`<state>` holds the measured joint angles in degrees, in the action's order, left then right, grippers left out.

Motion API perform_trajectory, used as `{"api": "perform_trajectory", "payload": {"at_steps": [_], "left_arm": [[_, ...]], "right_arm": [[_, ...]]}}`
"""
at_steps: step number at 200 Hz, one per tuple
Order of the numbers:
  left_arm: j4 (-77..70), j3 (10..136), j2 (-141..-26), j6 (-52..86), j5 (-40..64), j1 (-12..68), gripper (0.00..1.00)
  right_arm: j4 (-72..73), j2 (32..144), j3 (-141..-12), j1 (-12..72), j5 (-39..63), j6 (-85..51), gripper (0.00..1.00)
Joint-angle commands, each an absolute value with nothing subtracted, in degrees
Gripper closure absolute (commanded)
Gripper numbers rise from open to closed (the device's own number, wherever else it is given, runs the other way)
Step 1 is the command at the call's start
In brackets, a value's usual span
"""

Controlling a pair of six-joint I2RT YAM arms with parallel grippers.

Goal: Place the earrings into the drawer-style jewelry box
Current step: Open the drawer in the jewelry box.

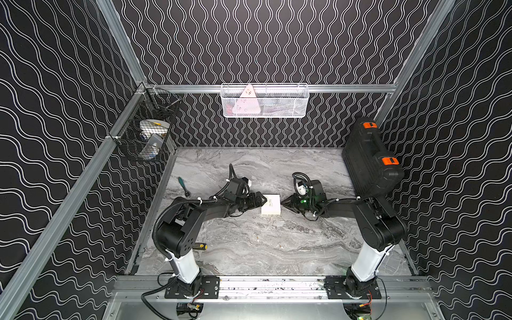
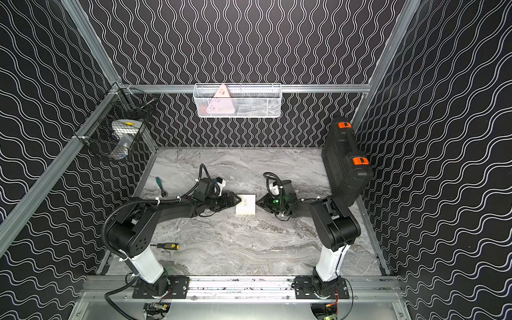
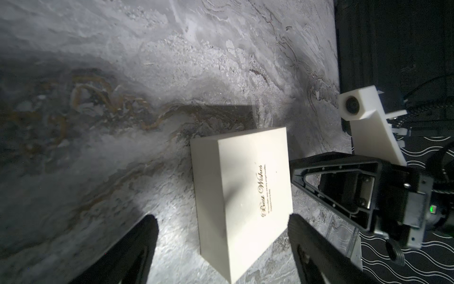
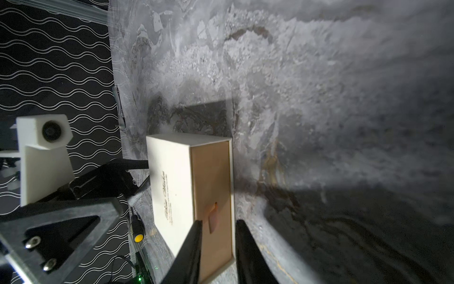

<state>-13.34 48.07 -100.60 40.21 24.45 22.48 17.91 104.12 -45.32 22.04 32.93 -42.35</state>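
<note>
Starting at the near side of the counter [image 1: 304, 257], locate the earrings [image 1: 257, 237]. They show as two pale specks, too small to resolve. They lie loose on the surface between the arm bases and the drawer-style jewelry box [image 1: 271, 204], well apart from it. Neither is held.

Farther in, the box lies flat at mid-counter between the two grippers. It is a white rectangular sleeve with dark script print on its top face. Its tan drawer front [image 4: 211, 177] sits flush with the sleeve, so the drawer is shut. A small brown pull tab [image 4: 212, 217] stands out from that front.

Left gripper [image 3: 221, 218]: jaws spread wide, straddling the end of the box opposite the drawer front. A gap shows beside one finger, so nothing is clamped.

Right gripper [image 4: 219, 222]: jaws set close together but apart, one on each side of the pull tab, not pinching it.

Step in hand, by judgement: opening the drawer. The next move calls for closing the right gripper on the tab, steadying the sleeve with the left gripper, then pulling straight along the drawer axis. The tab looks thin, so a centred pinch is advised.

Beyond, a black case [image 1: 368, 160] stands at the far right of the counter, clear of the work.
</note>
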Motion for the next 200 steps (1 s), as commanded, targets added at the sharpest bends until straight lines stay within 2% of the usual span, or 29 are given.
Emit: {"api": "perform_trajectory", "payload": {"at_steps": [1, 75, 138, 176, 200], "left_arm": [[-15.29, 48.34, -101.23, 40.87, 25.22, 22.50, 0.12], [-16.34, 48.43, -102.42, 41.40, 26.01, 22.84, 0.14], [-16.86, 48.47, -103.52, 41.66, 26.27, 22.93, 0.17], [-16.79, 48.43, -103.35, 41.75, 26.11, 22.92, 0.17], [-16.57, 48.42, -103.05, 41.70, 25.89, 22.90, 0.17]], "right_arm": [[19.77, 104.83, -45.87, 22.18, 33.95, -42.01, 0.73], [21.68, 107.36, -46.83, 22.76, 34.88, -43.13, 0.76], [24.16, 107.67, -47.02, 23.09, 35.57, -44.31, 0.87], [25.52, 107.97, -46.52, 23.04, 35.77, -44.86, 1.00], [26.10, 108.19, -46.32, 23.11, 35.78, -44.92, 1.00]]}}
